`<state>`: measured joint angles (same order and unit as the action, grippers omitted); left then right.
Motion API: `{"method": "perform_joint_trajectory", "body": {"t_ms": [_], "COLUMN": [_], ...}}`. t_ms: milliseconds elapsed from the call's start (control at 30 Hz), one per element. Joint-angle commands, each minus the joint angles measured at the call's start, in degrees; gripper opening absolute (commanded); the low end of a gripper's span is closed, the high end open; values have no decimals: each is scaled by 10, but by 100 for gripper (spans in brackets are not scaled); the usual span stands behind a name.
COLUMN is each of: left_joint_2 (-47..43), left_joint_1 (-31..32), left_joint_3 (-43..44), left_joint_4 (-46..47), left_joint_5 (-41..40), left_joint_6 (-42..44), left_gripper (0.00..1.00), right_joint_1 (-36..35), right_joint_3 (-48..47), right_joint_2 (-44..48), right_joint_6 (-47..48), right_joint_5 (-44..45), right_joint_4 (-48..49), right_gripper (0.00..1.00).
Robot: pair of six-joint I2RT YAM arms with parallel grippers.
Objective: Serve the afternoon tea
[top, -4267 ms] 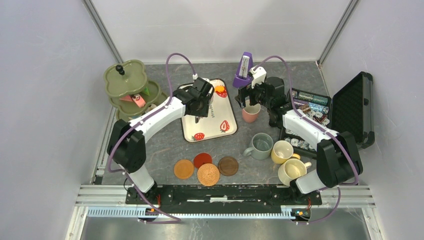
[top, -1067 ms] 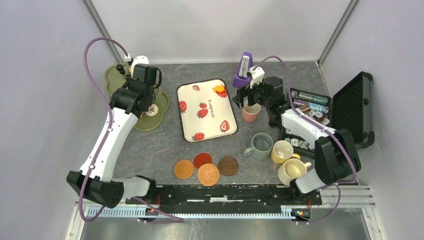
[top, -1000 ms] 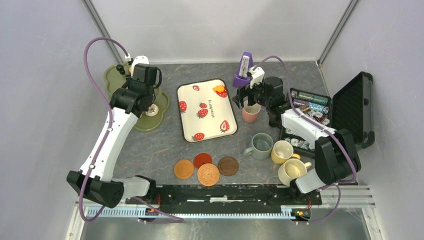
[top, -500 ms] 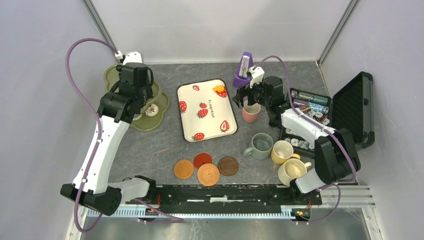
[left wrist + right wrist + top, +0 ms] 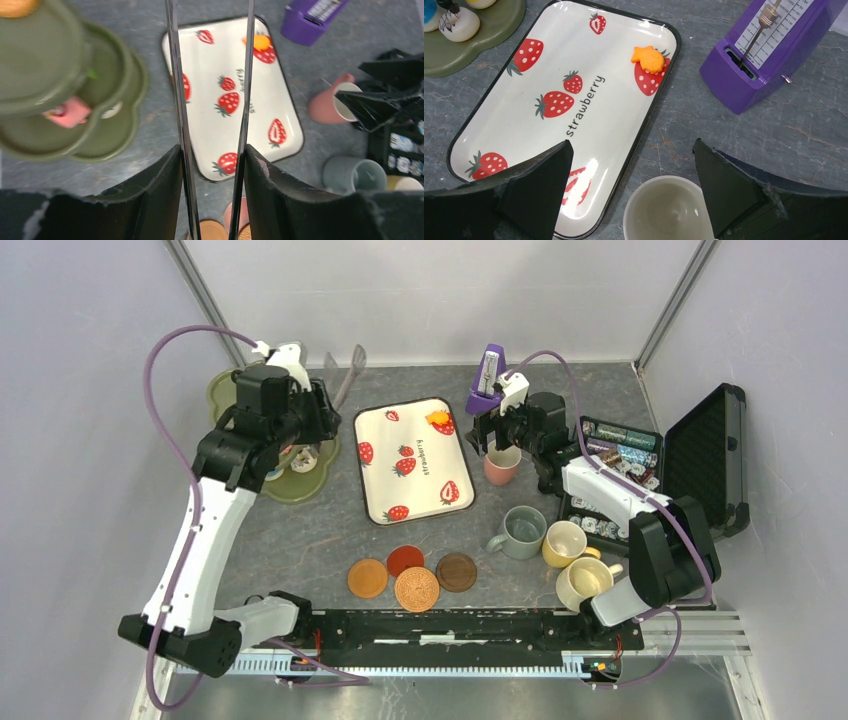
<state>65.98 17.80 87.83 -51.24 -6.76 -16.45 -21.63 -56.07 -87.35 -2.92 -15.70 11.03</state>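
Coasters (image 5: 417, 588) lie nearest the bases, three mugs (image 5: 563, 540) beside the black case (image 5: 705, 450). Flanking the strawberry tray (image 5: 385, 475): right gripper (image 5: 632, 145) gapes over the pink mug (image 5: 500, 468), metronome (image 5: 487, 380) just behind; left gripper (image 5: 212, 150) clamps metal tongs (image 5: 244, 75) by the olive stand (image 5: 285, 485).

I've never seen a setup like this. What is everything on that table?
stand: one, olive green, tiered, far left
pastries: a few on the stand, pink and white among them; others partly hidden
orange pastry: one, far corner of the tray
tray: one, white with strawberries, middle
mugs: four; pink, grey-green, yellow, cream; right side
coasters: four, orange, red, tan, brown; near edge
metronome: one, purple, far middle
case: one, black, open, holding small packets, far right
tongs: one pair, metal, in the left gripper
left gripper: black, by the stand
right gripper: black, open over the pink mug
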Motion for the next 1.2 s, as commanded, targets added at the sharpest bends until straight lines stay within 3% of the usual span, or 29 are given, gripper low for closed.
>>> {"method": "perform_joint_trajectory", "body": {"t_ms": [0,167,400,667,867,1167], "left_joint_2": [36,65,155,270,332,403], "left_joint_1": [6,48,125,162,163,162], "left_joint_3": [-37,-93,-94,-23,29,129], "left_joint_4": [69,112,114,95,95,54], "left_joint_5": [126,136,71,1,-16,-19], "left_joint_6": [-50,-77,-37,13,47,163], "left_gripper": [52,52,52,51,51,53], "right_joint_1": [2,2,3,3,3,3], "right_joint_3": [-26,-31,-30,-32,-28,-31], "right_joint_2": [3,-9,-4,-10,2,-8], "right_joint_6": [16,12,19,17,22,19], "right_joint_5": [22,11,23,15,23,12], "right_joint_4": [-2,0,-6,-4,-6,-1], "right_gripper": [98,98,98,98,98,98]}}
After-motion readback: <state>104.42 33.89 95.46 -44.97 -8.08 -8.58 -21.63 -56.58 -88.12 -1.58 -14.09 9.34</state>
